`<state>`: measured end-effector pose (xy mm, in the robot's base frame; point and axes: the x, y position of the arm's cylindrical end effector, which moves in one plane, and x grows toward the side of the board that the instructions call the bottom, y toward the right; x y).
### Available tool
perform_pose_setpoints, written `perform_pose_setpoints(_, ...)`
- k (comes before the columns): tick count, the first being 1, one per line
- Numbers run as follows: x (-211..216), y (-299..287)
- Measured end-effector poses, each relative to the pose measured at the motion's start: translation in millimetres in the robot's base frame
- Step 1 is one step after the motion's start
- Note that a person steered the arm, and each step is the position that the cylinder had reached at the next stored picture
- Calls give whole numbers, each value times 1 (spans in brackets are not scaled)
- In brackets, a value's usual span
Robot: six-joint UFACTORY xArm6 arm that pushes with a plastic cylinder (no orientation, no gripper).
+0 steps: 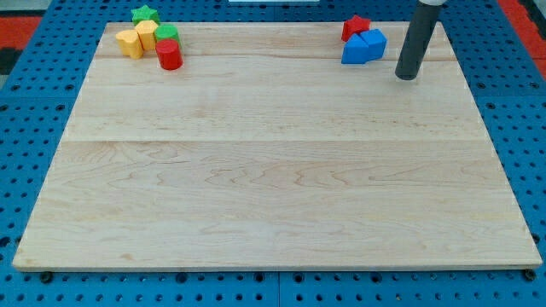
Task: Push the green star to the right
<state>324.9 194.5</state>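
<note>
The green star lies at the board's top left corner, at the upper edge of a cluster. My tip is at the view's top right, far to the right of the star. It stands just right of and slightly below the blue blocks, apart from them. Nothing touches the tip.
Beside the star sit two yellow blocks, a green cylinder and a red cylinder, packed close. A red star sits behind the blue blocks at the top right. The wooden board lies on a blue pegboard.
</note>
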Motion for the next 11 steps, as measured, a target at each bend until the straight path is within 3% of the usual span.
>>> perform_pose_setpoints(1, 36, -38)
perform_pose_setpoints(3, 121, -188)
perform_pose_setpoints(4, 100, -190)
perform_pose_setpoints(6, 19, -235)
perform_pose_setpoints(7, 33, -301)
perform_pose_setpoints(9, 23, -497)
perform_pose_setpoints(10, 9, -499)
perform_pose_setpoints(11, -132, -490)
